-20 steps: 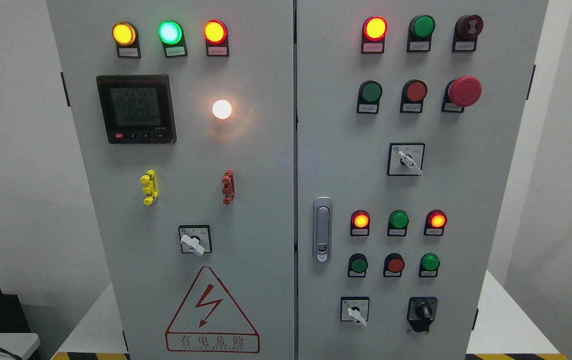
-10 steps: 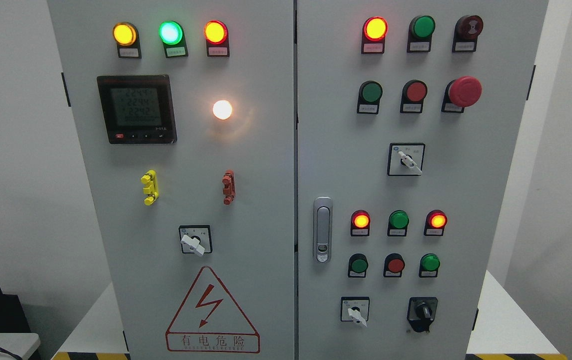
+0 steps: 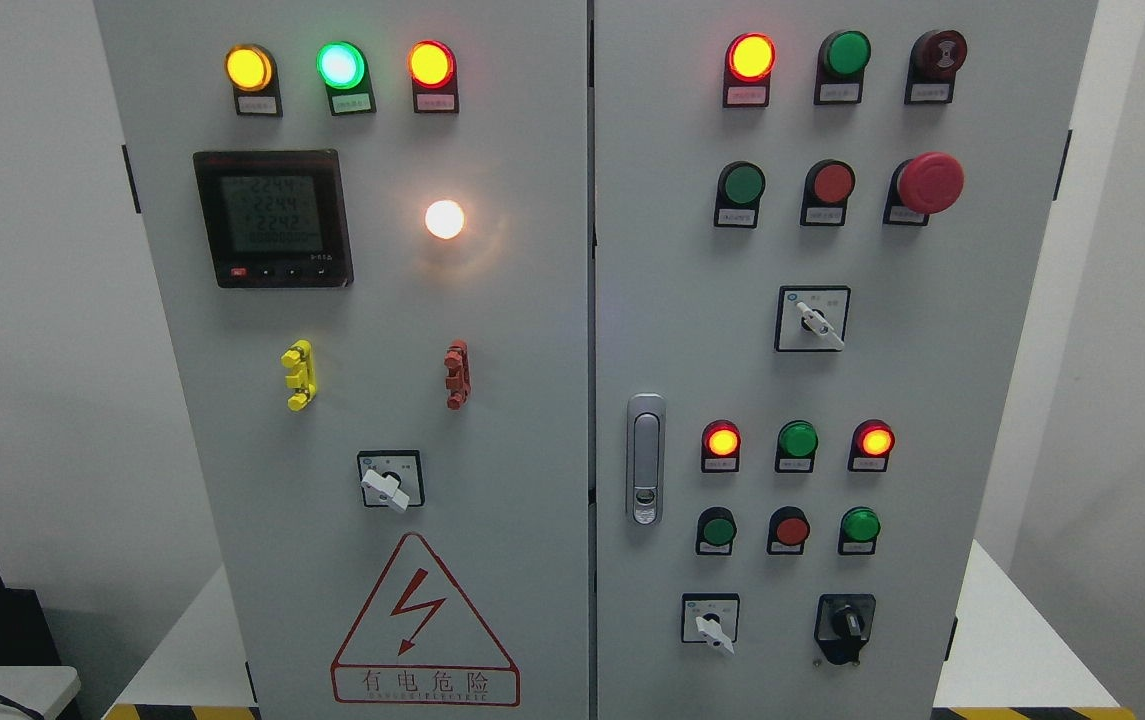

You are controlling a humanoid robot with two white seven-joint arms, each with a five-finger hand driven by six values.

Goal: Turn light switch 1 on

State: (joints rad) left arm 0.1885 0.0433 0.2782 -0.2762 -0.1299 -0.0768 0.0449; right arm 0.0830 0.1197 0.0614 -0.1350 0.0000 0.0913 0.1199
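Right now neither of my hands is in the picture, so I cannot tell how far open they are or whether they hold anything; with no hand showing, I can only place things on the cabinet itself.

Which control is light switch 1 I cannot tell, since the small labels under the lamps and buttons are too tiny to read. A white knob switch sits low on the left door, above the red warning triangle with its lightning bolt and the characters 有电危险. The meter shows rows of digits, roughly 224, blurred. A white lamp glows beside it.

On the right door are three more knob switches: one at the middle and a white and a black one near the bottom. The cabinet's top and bottom are cut off.
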